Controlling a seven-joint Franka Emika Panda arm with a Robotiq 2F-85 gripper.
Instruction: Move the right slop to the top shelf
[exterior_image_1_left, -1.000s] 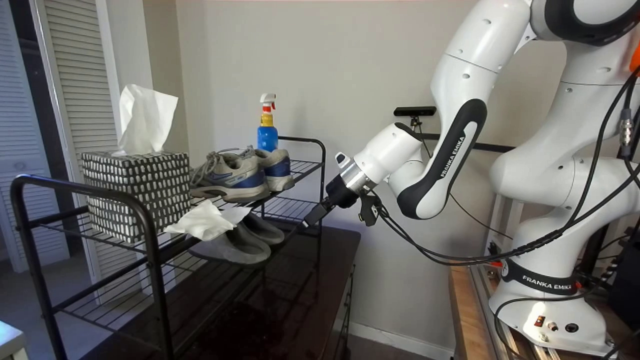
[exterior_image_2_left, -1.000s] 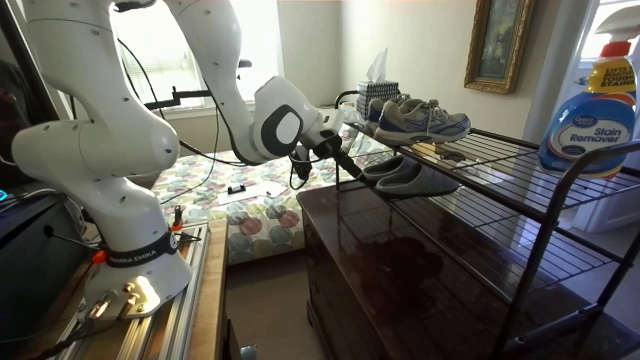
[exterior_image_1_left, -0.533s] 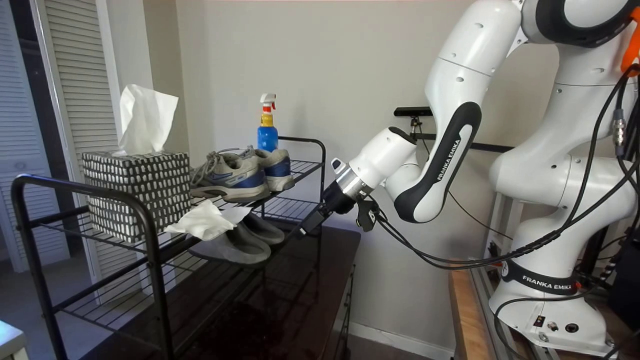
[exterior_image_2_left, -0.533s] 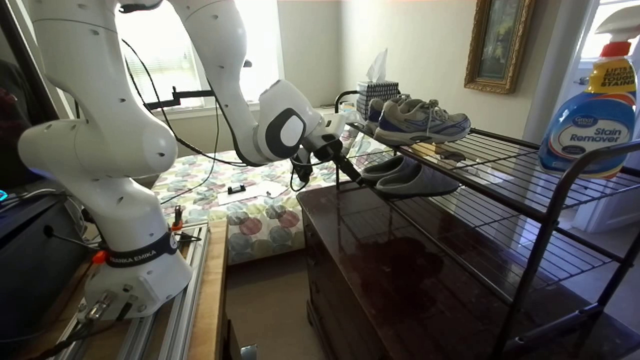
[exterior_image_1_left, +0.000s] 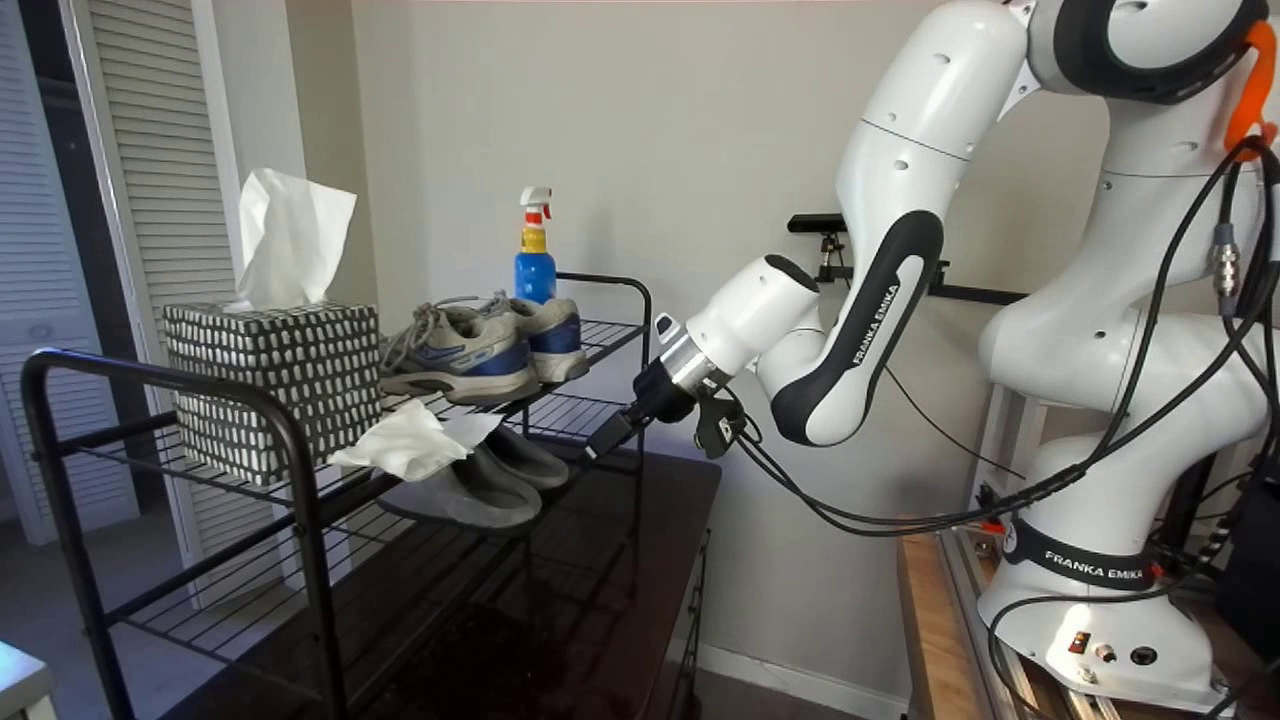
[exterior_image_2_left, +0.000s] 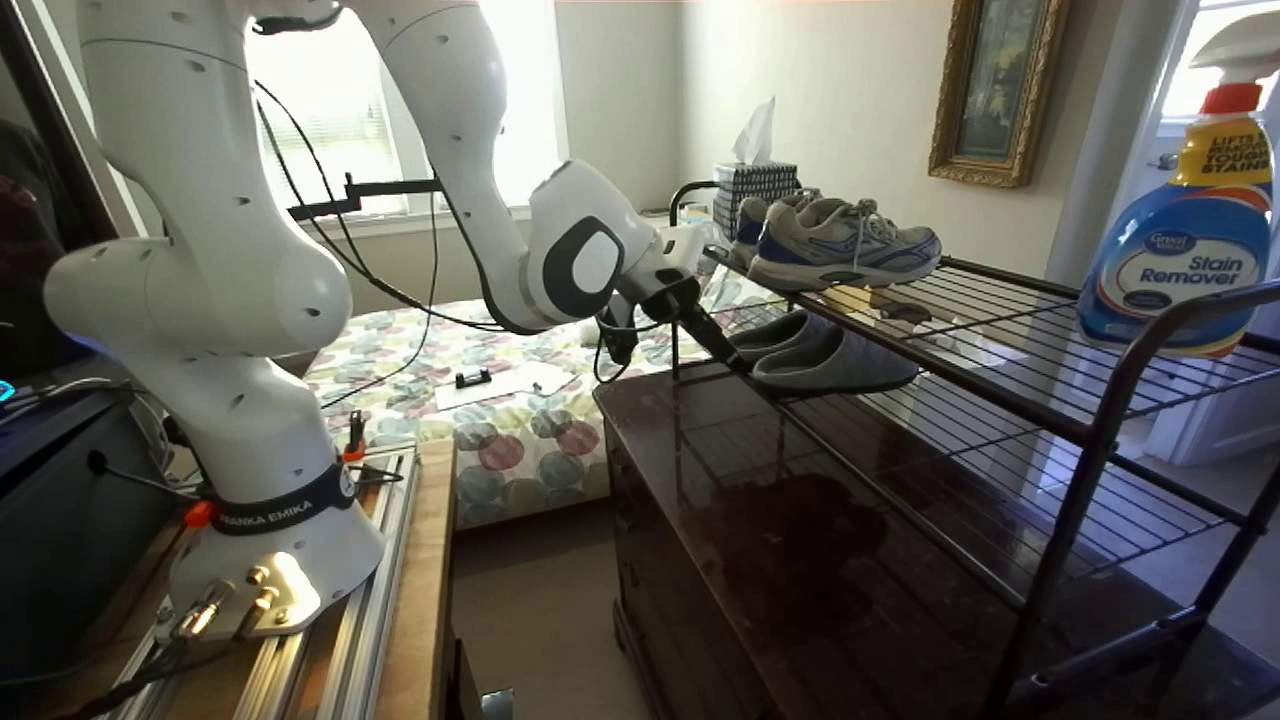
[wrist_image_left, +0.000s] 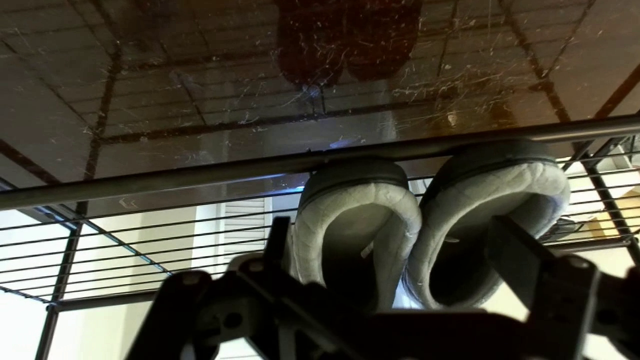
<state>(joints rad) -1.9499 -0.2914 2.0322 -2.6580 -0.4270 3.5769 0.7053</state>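
- Gripper (wrist_image_left: 387, 225) points at the long side of the rack (exterior_image_1_left: 318, 570), about level with its lower tier (exterior_image_2_left: 900, 505); we see its fingers (wrist_image_left: 520, 257) spread wide, with hold of nothing.
- Up on the rack's top shelf (exterior_image_2_left: 990, 391) we find a spray bottle (exterior_image_2_left: 1180, 250) at one end, a tissue box (exterior_image_1_left: 275, 395) at the other and grey-and-blue sneakers (exterior_image_2_left: 850, 245) between.
- Right slop (exterior_image_2_left: 845, 365), which we take to be the grey slip-on nearer the rack's spray-bottle end, rests on the lower tier, heel at the rack's rail.
- Its mate (exterior_image_1_left: 465, 497) sits just beside it on the rack; we cannot tell whether the fingers touch either.
- Below the rack we see a dark dresser (exterior_image_2_left: 720, 490).
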